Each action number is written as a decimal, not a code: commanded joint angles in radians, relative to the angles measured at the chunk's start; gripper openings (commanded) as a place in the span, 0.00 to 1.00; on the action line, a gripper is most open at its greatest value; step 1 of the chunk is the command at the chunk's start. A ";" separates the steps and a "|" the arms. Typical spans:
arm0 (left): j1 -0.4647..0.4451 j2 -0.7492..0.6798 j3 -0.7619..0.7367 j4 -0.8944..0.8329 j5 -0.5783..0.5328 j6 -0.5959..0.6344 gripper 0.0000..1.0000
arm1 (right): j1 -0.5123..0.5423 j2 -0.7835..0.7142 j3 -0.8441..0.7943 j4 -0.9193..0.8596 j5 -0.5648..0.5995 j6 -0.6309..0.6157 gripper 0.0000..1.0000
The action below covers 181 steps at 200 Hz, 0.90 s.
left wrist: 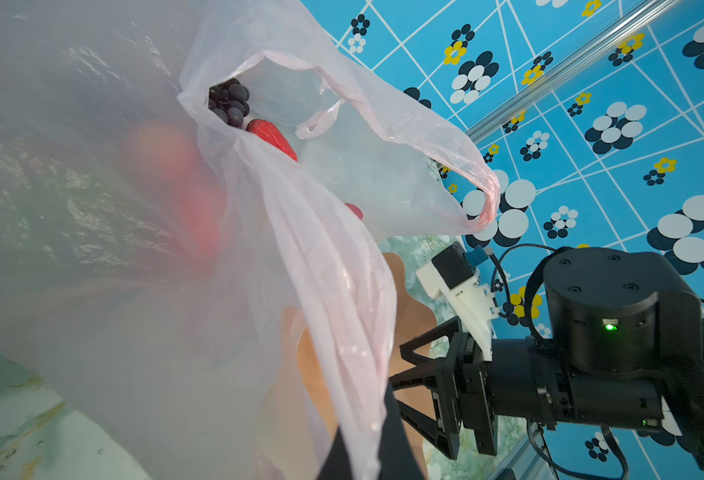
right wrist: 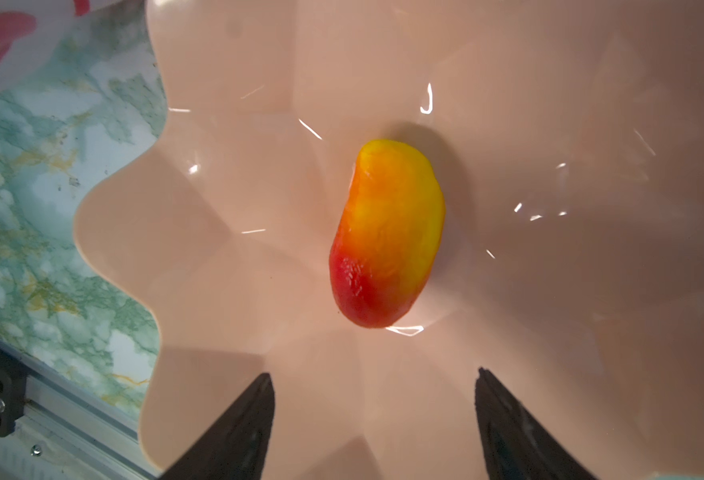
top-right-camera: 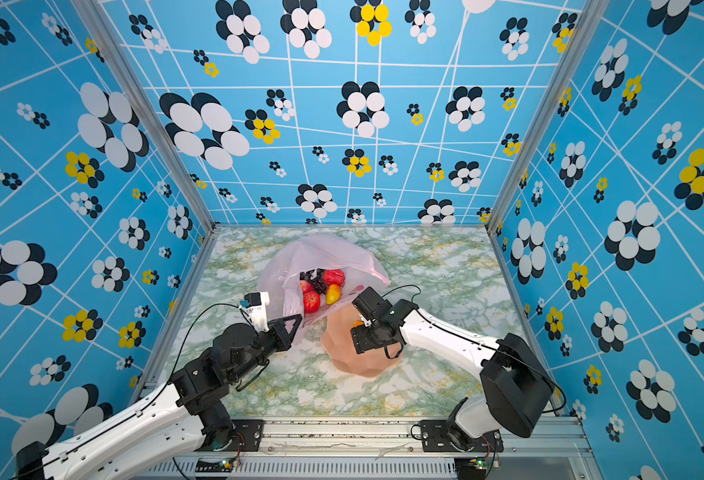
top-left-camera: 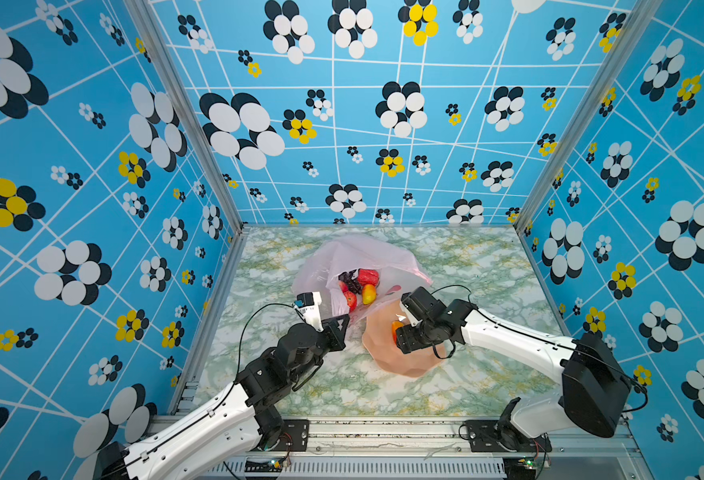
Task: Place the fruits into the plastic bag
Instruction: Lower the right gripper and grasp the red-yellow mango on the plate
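**Desk:** What did both top views show?

**Photographer:** The pale-pink plastic bag (top-left-camera: 342, 255) lay mid-surface (top-left-camera: 466, 266), toward the far edge, with its mouth gaping toward the front edge. The fruits (top-left-camera: 358, 287) inside were a dark grape bunch (top-left-camera: 352, 283), a bumpy red fruit (top-left-camera: 369, 275), a round red fruit (top-left-camera: 350, 300) and a bagged mango (top-left-camera: 369, 294). The left tool (top-left-camera: 344, 322), pressed together, pinched the bag's near rim.

**Desk:** And the right tool (top-left-camera: 402, 338)?

**Photographer:** It hung over a peach scalloped bowl (top-left-camera: 408, 368), just beside the bag on its front-edge side. A sliver of a loose mango (top-left-camera: 395, 330) showed beneath it.

**Desk:** The left wrist view?

**Photographer:** Bag film draped across most of it, gathering toward a black finger (left wrist: 375, 449). The grape bunch and the bumpy red fruit showed through the mouth. The right tool stood beyond the film, its tips hidden.

**Desk:** The right wrist view?

**Photographer:** The loose mango lay alone in the middle of the bowl, red end toward the tool. The right tool's jaws were spread wide and stood short of the fruit, gripping nothing.
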 commanded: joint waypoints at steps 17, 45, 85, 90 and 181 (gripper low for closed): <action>-0.001 -0.035 -0.016 -0.033 -0.031 0.004 0.00 | 0.007 0.086 0.055 0.001 0.031 -0.025 0.76; 0.000 -0.053 -0.017 -0.042 -0.044 0.015 0.00 | 0.007 0.152 0.081 -0.002 0.022 -0.026 0.76; 0.001 -0.068 -0.018 -0.057 -0.057 0.029 0.00 | 0.007 0.205 0.088 0.037 0.036 -0.010 0.73; 0.000 -0.070 -0.020 -0.058 -0.058 0.029 0.00 | 0.007 0.214 0.092 0.042 0.037 -0.008 0.72; 0.005 -0.068 -0.035 -0.050 -0.069 0.026 0.00 | 0.005 0.256 0.152 0.013 0.050 0.001 0.35</action>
